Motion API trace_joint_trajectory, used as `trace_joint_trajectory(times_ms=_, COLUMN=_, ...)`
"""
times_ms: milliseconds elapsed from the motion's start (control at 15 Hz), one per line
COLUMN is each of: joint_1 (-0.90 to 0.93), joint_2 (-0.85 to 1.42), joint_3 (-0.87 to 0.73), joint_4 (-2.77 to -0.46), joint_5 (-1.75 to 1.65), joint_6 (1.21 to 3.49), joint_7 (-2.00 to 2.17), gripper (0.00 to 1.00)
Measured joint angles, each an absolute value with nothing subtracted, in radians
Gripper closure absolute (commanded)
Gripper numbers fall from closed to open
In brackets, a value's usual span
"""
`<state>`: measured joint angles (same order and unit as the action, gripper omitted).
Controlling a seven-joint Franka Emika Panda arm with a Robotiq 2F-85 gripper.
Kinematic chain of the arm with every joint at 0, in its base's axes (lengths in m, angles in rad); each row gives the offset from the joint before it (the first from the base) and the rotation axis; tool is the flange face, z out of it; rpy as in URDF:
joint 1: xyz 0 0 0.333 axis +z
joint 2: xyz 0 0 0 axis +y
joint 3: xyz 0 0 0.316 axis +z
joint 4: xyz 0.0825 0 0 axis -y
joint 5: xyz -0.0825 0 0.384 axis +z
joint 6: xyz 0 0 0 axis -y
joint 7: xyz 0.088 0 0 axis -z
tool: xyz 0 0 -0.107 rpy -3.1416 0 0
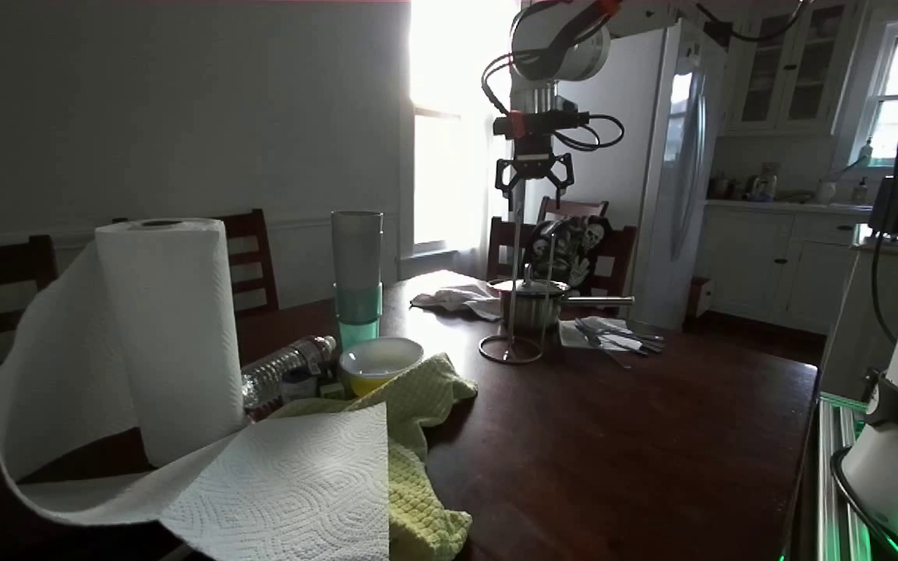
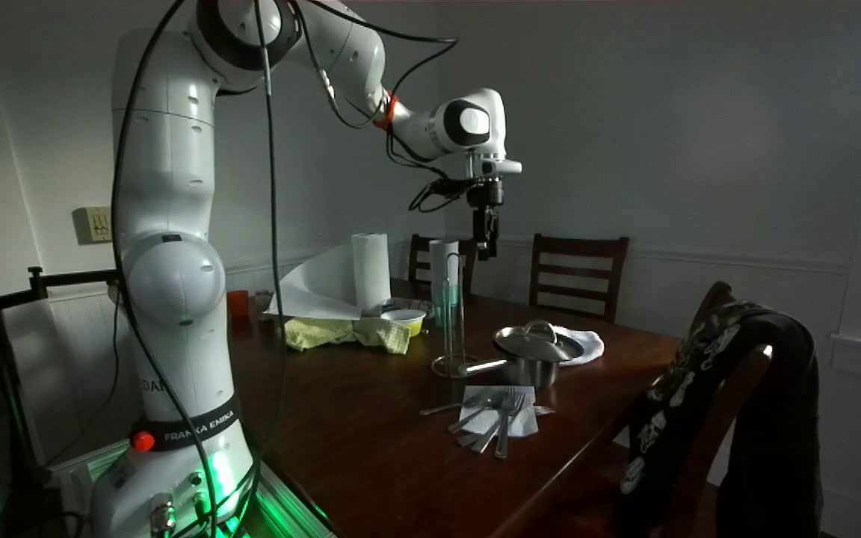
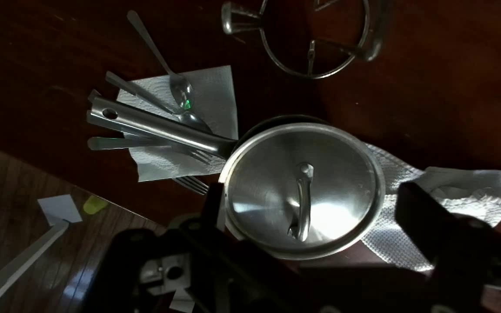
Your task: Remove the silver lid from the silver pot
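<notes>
The silver lid (image 3: 285,174) is seated on the silver pot (image 2: 535,373); in the wrist view, cutlery (image 3: 152,101) is seen toward ten o'clock; the gripper (image 1: 535,195) is held above, jaws parted

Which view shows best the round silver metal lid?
The wrist view: from above, the round silver metal lid shows nearly whole, with its arched handle. Both exterior views show it smaller, obliquely, on the cylindrical silver metal pot.
</notes>
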<state>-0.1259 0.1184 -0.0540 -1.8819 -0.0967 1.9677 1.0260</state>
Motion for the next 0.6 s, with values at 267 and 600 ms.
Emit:
trace_joint_trajectory(times_ms=267, joint_1=-0.124, joint_2=0.117, joint_3=-0.055, joint_4=-1.882, joint_5=-0.097, joint_6=1.968, joint_7=1.026, gripper=0.00)
trace_joint_trajectory(times_ms=600, joint_1=-0.124, joint_2=0.175, joint_3=-0.075, joint_4=-1.837, joint_5=-0.071, joint_6=1.968, joint_7=1.009, gripper=0.00)
